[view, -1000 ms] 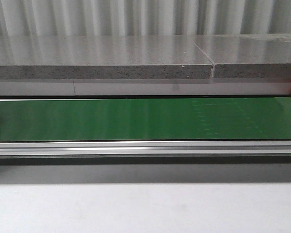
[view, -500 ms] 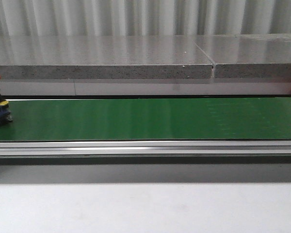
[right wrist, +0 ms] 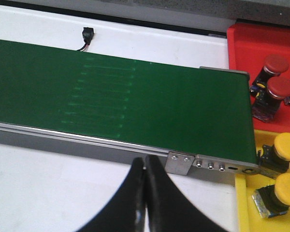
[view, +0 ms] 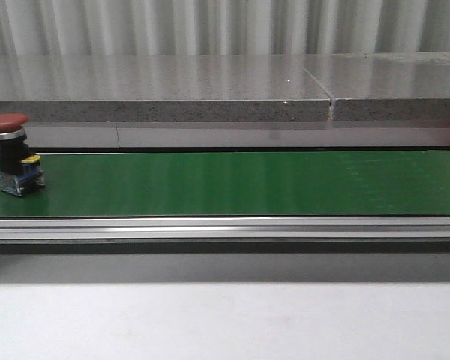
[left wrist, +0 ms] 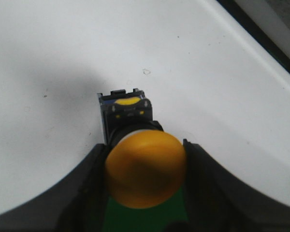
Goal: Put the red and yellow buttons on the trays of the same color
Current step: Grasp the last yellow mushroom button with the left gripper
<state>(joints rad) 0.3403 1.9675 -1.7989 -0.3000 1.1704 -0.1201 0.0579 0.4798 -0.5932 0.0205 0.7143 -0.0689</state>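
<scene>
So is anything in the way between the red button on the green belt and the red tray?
Nothing visible blocks it. The red button stands alone on the green belt, and the belt shows bare up to its end beside the red tray.

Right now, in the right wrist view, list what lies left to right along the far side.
Black connector → green conveyor belt → red tray → red buttons.

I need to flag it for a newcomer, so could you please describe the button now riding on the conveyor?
Find the long green conveyor belt running across the front view, then follow it to its far left end. There stands one button: a red mushroom cap on a black stem over a blue-and-yellow base, with nothing else on the belt.
</scene>
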